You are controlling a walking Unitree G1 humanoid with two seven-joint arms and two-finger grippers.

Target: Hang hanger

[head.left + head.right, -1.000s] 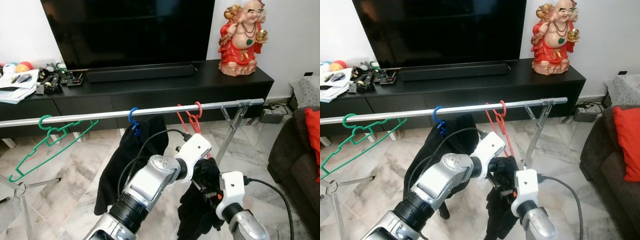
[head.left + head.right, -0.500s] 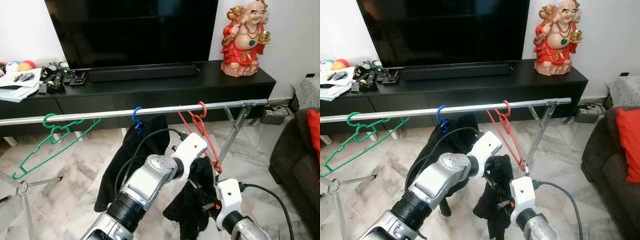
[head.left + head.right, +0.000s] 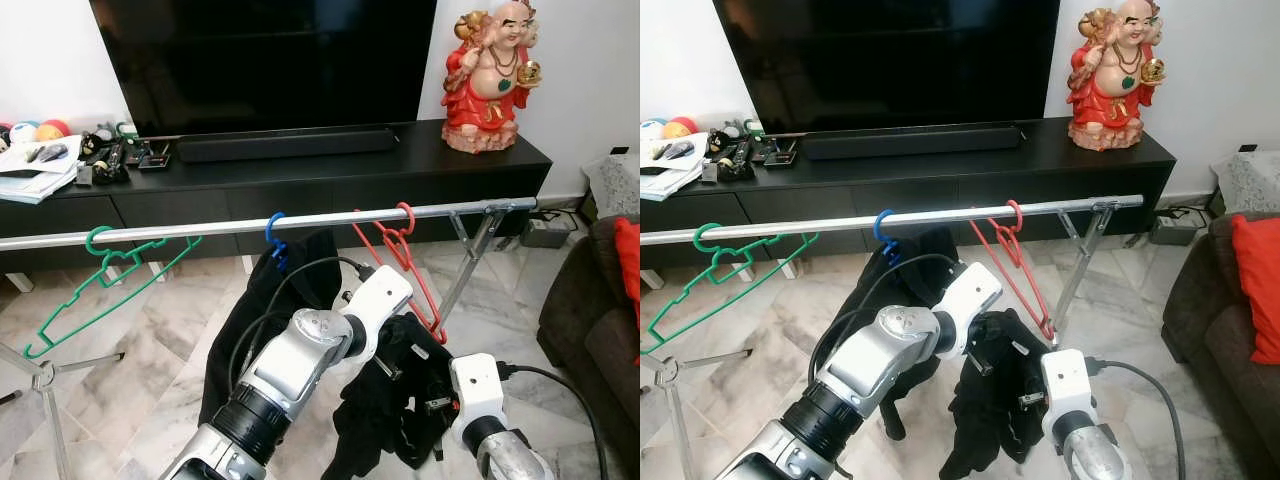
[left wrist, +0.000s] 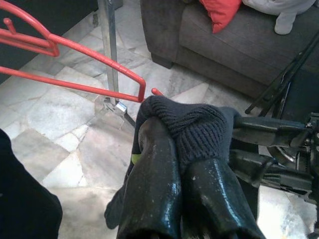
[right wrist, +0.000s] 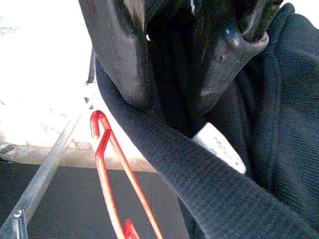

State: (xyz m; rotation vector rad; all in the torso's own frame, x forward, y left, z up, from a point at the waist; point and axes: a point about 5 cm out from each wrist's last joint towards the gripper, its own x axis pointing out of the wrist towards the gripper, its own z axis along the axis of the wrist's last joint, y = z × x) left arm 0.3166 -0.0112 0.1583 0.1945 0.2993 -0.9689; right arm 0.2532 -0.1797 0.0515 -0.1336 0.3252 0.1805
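Red hanger [image 3: 405, 262] hangs hooked on the rail [image 3: 300, 221], sloping down right. Just below its low end, the left gripper [image 4: 182, 164] pinches the black garment [image 3: 385, 395] closed; the right gripper [image 5: 174, 74] clamps its hem from the near side.

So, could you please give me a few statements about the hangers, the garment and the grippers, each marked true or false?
1. The red hanger hangs on the metal rail. True.
2. The green hanger carries a black garment. False: it hangs bare; the blue hanger holds a dark garment.
3. The left gripper is shut on the black knit garment. True.
4. The black knit garment already hangs on the red hanger. False: it is bunched between the grippers, below the hanger.
5. The right gripper also has the garment's fabric between its fingers. True.
6. A red figurine stands on the floor. False: it stands on the black TV cabinet.
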